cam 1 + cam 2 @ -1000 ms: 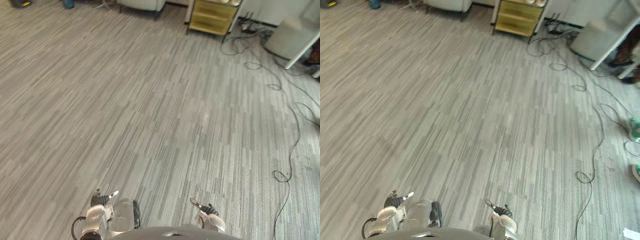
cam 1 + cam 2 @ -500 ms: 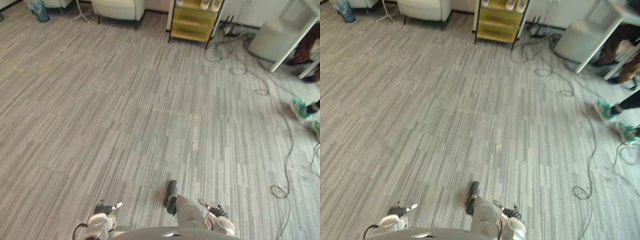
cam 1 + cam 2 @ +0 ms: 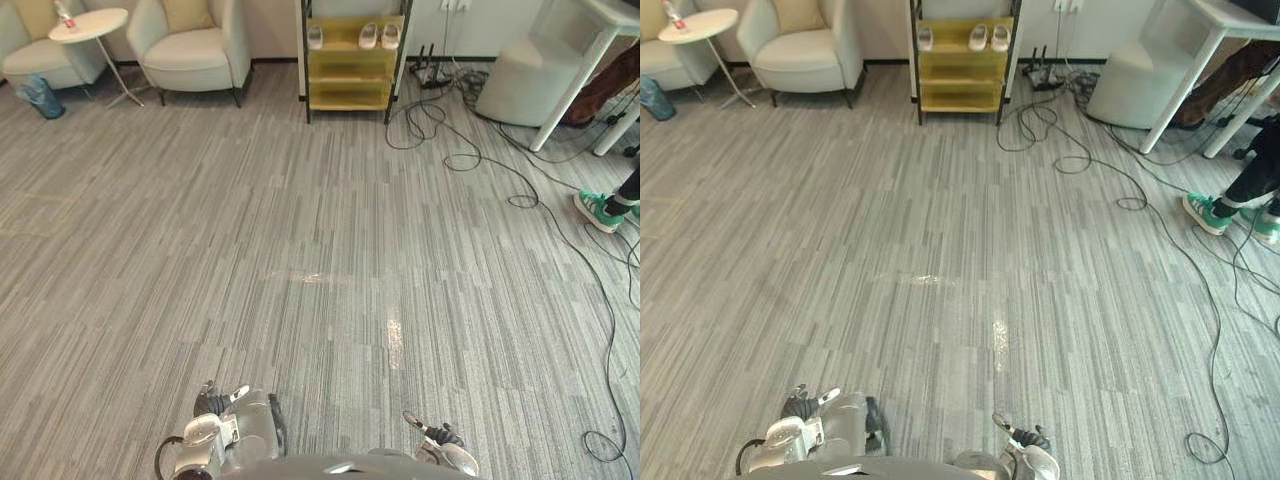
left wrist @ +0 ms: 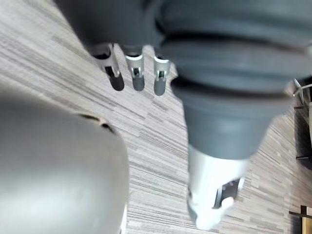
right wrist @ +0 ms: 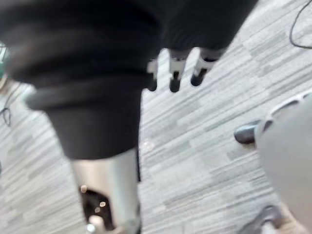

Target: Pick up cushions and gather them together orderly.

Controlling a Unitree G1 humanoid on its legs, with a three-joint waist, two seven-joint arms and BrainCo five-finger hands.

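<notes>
A tan cushion (image 3: 186, 13) leans against the back of a cream armchair (image 3: 190, 55) at the far left of the room. A second tan cushion (image 3: 35, 15) rests on another cream chair (image 3: 35, 60) beyond the side table. Both of my hands hang low, far from the cushions. My left hand (image 3: 215, 403) is at the lower left with its fingers (image 4: 137, 73) straight and nothing in them. My right hand (image 3: 436, 434) is at the lower right, its fingers (image 5: 173, 74) also straight and holding nothing.
A yellow shelf (image 3: 350, 65) with shoes stands at the far wall. A round white side table (image 3: 88, 25) and a blue bin (image 3: 45, 96) stand by the chairs. Cables (image 3: 560, 225) trail over the floor at the right, near a person's teal shoe (image 3: 600, 210) and a white table leg (image 3: 568, 75).
The camera has swung, so the armchairs, side table and shelf now show further into view. Both hands stay low and hold nothing. The person's shoe sits further left.
</notes>
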